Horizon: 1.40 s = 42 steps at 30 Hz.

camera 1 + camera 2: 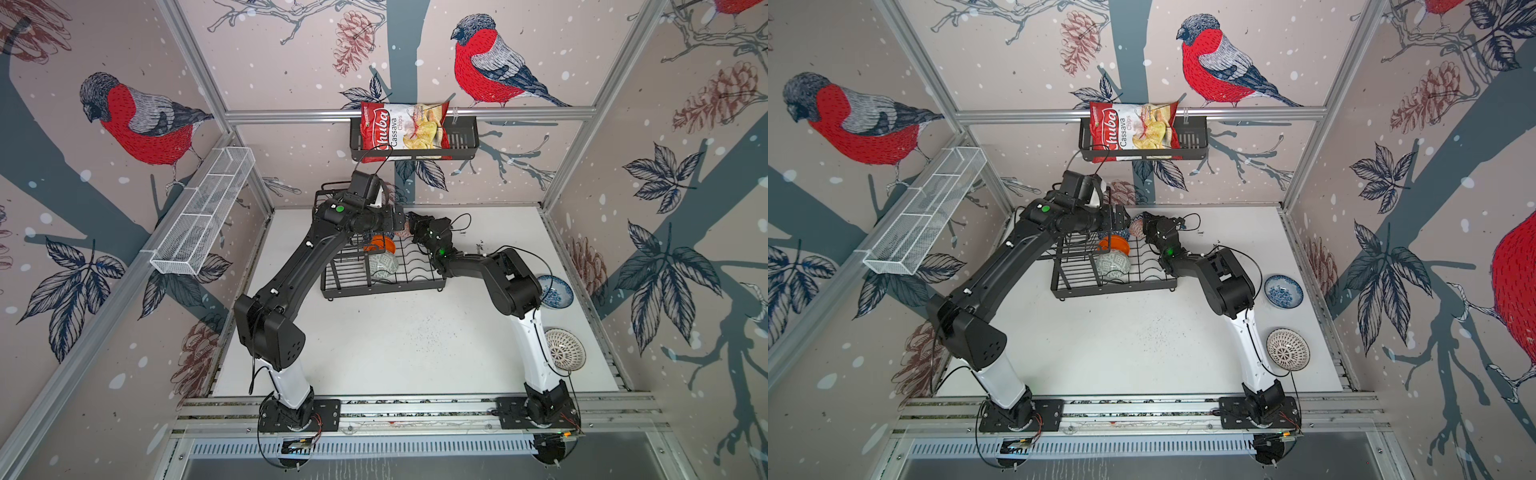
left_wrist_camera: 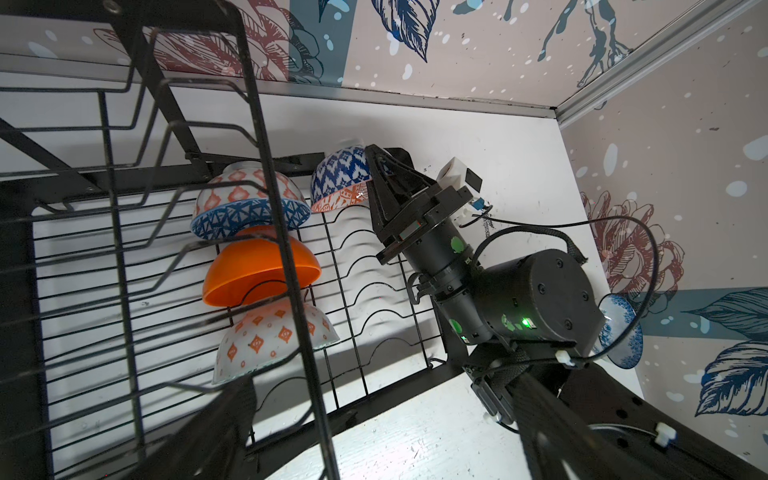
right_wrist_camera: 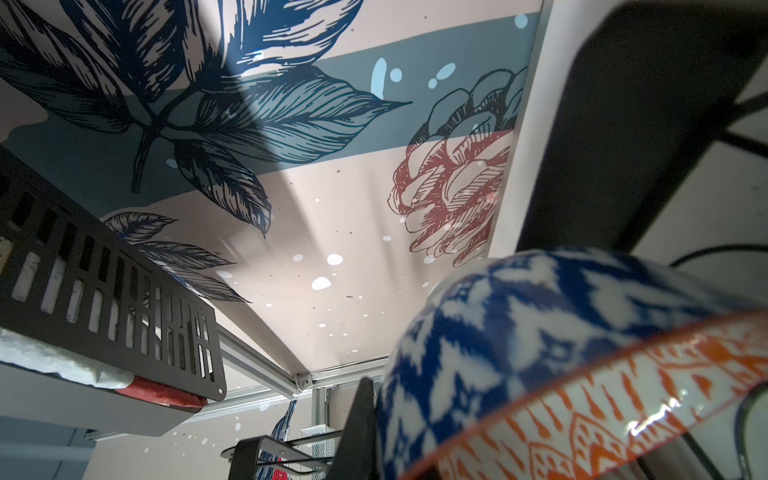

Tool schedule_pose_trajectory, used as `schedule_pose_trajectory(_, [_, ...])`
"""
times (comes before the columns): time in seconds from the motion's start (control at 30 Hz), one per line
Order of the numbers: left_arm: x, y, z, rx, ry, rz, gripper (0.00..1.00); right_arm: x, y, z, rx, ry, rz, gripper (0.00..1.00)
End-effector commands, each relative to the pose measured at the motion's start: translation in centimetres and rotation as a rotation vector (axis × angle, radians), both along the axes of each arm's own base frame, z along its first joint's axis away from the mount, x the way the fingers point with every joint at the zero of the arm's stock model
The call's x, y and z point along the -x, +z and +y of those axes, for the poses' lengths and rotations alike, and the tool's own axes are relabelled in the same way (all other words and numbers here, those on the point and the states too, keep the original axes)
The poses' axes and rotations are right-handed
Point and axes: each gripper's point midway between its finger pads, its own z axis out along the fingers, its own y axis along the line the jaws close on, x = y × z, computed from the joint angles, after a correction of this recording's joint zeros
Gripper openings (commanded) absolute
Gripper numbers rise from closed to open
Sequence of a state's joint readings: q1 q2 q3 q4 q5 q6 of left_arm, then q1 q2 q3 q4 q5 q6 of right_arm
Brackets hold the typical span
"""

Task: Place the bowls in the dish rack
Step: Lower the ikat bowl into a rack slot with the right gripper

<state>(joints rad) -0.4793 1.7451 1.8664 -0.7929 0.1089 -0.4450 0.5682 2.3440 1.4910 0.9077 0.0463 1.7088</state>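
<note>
Right jaws: pinched shut on the orange-banded rim of the dark-blue bowl (image 2: 338, 176); the right gripper (image 2: 372, 166) is at the rack's far right side.
Left jaws: spread wide with nothing between them; the left gripper (image 1: 1120, 217) hovers over the back of the rack, near the right gripper.
Held bowl: tilted on edge at the far end of the dish rack (image 1: 376, 291), just beside the orange-red and white bowl (image 2: 249, 199); whether it touches the wires cannot be told.
Loaded bowls: three stand on edge in one row in the lower tier's wavy slots, with the orange-red and white bowl at the back, the plain orange bowl (image 2: 262, 270) in the middle and the grey-green bowl (image 1: 384, 264) in front.
Bowls outside: the blue-flowered bowl (image 1: 1283, 291) and the lattice bowl (image 1: 1287, 349) sit upright on the white table (image 1: 395, 345), to the right of the right arm and apart from each other.
Back wall: a chips bag (image 1: 403, 126) lies in the black shelf basket (image 1: 461, 141).
Left wall: a long white mesh basket (image 1: 203, 216) hangs on the frame.
</note>
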Motion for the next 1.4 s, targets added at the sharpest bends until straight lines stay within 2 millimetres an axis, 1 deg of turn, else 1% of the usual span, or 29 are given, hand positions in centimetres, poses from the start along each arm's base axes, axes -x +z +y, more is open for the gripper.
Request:
schedule_pose_trajectory(0.0, [0.7, -0.6, 0.3, -0.002, -0.009, 0.041, 0.97, 0.2, 0.0, -0.2, 0.011, -0.01, -0.026, 0.0])
schedule_pose_trajectory(0.23, [0.7, -0.8, 0.4, 0.001, -0.005, 0.046, 0.97, 0.5, -1.3, -0.7, 0.027, -0.019, 0.005, 0.0])
schedule_pose_trajectory(0.5, [0.6, -1.0, 0.6, 0.008, -0.004, 0.053, 0.97, 0.7, -1.4, -0.6, 0.032, -0.02, 0.023, 0.0])
schedule_pose_trajectory(0.9, [0.7, -1.1, 0.6, 0.014, -0.003, 0.057, 0.97, 1.2, -3.1, -0.9, 0.046, -0.02, 0.091, 0.03])
schedule_pose_trajectory(1.2, [0.8, -1.1, 0.6, 0.015, -0.003, 0.059, 0.97, 1.2, -2.8, -0.8, 0.038, -0.02, 0.116, 0.05])
schedule_pose_trajectory(1.37, [0.8, -1.2, 0.7, 0.014, -0.003, 0.062, 0.97, 1.4, -3.9, -0.8, 0.077, -0.023, 0.172, 0.07])
